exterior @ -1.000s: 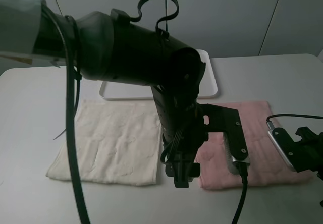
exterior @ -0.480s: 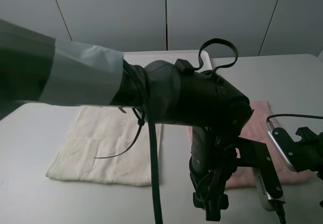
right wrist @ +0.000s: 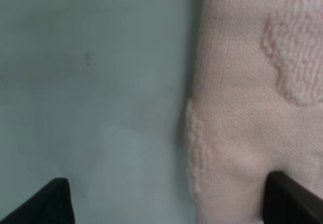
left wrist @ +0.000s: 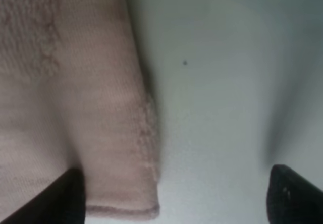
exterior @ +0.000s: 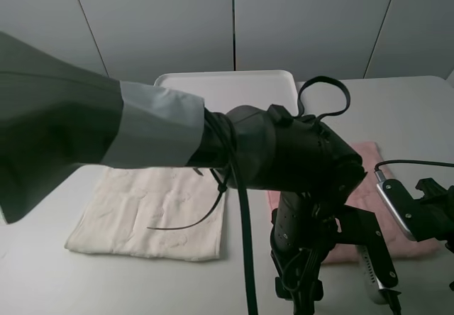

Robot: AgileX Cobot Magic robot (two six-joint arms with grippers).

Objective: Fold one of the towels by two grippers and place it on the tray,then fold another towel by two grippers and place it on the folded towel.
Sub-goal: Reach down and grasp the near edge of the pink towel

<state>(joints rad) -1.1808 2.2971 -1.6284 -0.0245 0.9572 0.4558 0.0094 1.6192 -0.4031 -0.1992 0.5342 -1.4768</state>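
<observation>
The cream-white towel [exterior: 149, 212] is lying flat on the left of the table [exterior: 35, 272], and the white tray [exterior: 227, 86] is sitting behind it, toward the middle. The left tool [left wrist: 171, 199] is hanging over a front corner of the pale pink towel [exterior: 367, 169], which is lying flat on the right. Its jaws are standing wide and gripping nothing, one finger hovering over the cloth and the other over bare table. The right tool [right wrist: 171, 201] is hovering likewise at the towel's opposite edge, spread wide and empty. The terry is looking soft, light and limp, so it is probably going to sag and drape once lifted. Pinching both front corners at the thicker hem is looking like the surest hold.
</observation>
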